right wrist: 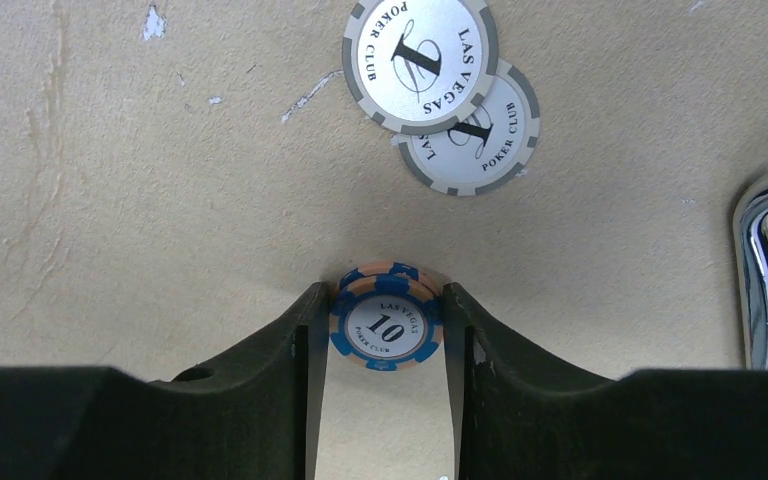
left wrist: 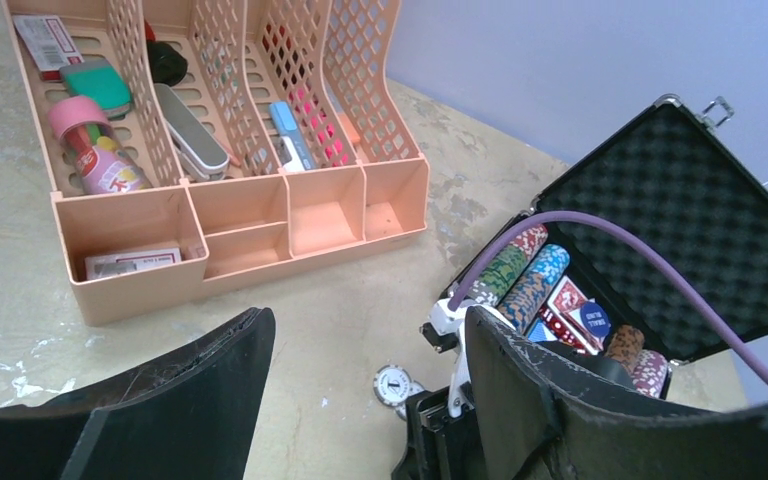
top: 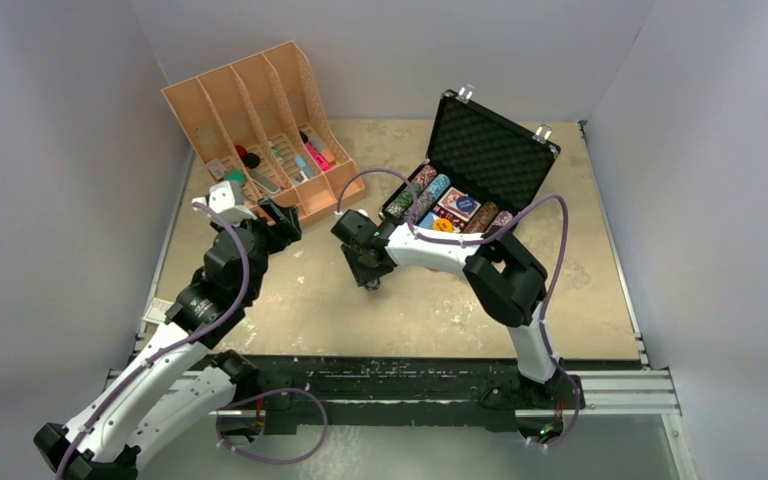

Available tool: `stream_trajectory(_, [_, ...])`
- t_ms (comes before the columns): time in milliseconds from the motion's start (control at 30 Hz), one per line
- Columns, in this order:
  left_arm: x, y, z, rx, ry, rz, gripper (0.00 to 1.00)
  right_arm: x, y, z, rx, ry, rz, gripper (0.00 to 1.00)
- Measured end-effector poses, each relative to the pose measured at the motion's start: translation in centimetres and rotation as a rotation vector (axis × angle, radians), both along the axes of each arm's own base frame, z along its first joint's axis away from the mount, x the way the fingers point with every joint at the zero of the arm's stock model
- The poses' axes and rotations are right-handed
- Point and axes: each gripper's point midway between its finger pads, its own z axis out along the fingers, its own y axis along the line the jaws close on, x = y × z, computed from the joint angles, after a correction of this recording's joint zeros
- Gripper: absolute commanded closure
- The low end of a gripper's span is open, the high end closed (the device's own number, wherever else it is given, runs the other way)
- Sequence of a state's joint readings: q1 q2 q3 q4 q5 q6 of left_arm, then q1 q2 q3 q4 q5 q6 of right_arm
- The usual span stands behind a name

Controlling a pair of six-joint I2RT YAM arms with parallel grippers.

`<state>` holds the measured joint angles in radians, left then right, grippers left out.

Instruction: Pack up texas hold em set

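Observation:
The black briefcase [top: 490, 150] stands open at the back right with its foam lid up. Rows of striped chips [top: 430, 192], card decks and a blue button [left wrist: 590, 318] lie inside it. My right gripper [right wrist: 385, 300] points down at the table left of the case. It is shut on a small stack of blue-and-orange "10" chips [right wrist: 385, 330], held by the edges at or just above the surface. Two grey-and-white chips [right wrist: 422, 60] overlap on the table just beyond it. My left gripper [left wrist: 365, 320] is open and empty, in front of the organiser.
The orange slotted organiser [top: 260, 110] stands at the back left with pens and small items in it. The case's silver handle [right wrist: 760, 270] shows at the right edge of the right wrist view. A purple cable [top: 550, 215] arcs over the case's front.

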<state>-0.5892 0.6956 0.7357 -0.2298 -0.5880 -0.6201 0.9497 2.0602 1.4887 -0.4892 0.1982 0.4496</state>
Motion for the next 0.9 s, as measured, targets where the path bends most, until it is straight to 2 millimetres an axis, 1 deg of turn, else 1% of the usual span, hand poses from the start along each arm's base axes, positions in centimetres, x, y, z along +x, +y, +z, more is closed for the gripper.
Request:
stream_trajectory(100, [-0.2, 0.0, 0.5, -0.013, -0.017, -0.008, 0.31, 0.0, 0.0, 0.0, 0.002, 0.002, -0.007, 0.73])
stream_trajectory(267, [-0.2, 0.0, 0.8, -0.020, -0.027, -0.011, 0.31, -0.1, 0.1, 0.0, 0.013, 0.007, -0.030, 0.73])
stream_trajectory(400, [-0.1, -0.5, 0.4, -0.028, -0.011, -0.022, 0.30, -0.1, 0.2, 0.2, 0.036, 0.022, -0.063, 0.74])
stream_trajectory(500, [0.1, -1.2, -0.4, -0.045, 0.012, -0.045, 0.30, -0.1, 0.1, 0.7, 0.061, 0.038, -0.082, 0.74])
stream_trajectory(600, [0.1, -2.3, -2.0, -0.065, 0.052, -0.084, 0.30, 0.3, -0.1, 2.1, 0.106, 0.042, -0.106, 0.74])
stream_trajectory(633, [0.2, -2.8, -2.8, -0.071, 0.071, -0.103, 0.31, 0.6, -0.3, 2.8, 0.128, 0.037, -0.119, 0.74])
stream_trajectory(667, [0.1, -3.6, -4.2, -0.079, 0.107, -0.131, 0.31, 0.9, -0.4, 3.5, 0.151, 0.037, -0.129, 0.74])
stream_trajectory(700, [0.1, -3.7, -4.6, -0.079, 0.118, -0.139, 0.31, 1.3, -0.6, 4.2, 0.176, 0.031, -0.142, 0.74])
stream_trajectory(800, [-0.1, -5.8, -7.5, -0.100, 0.193, -0.219, 0.31, 2.3, -1.0, 6.1, 0.258, 0.024, -0.178, 0.74])
stream_trajectory(900, [-0.2, -7.6, -10.1, -0.118, 0.264, -0.292, 0.31, 3.0, -1.4, 7.0, 0.314, 0.025, -0.205, 0.74])
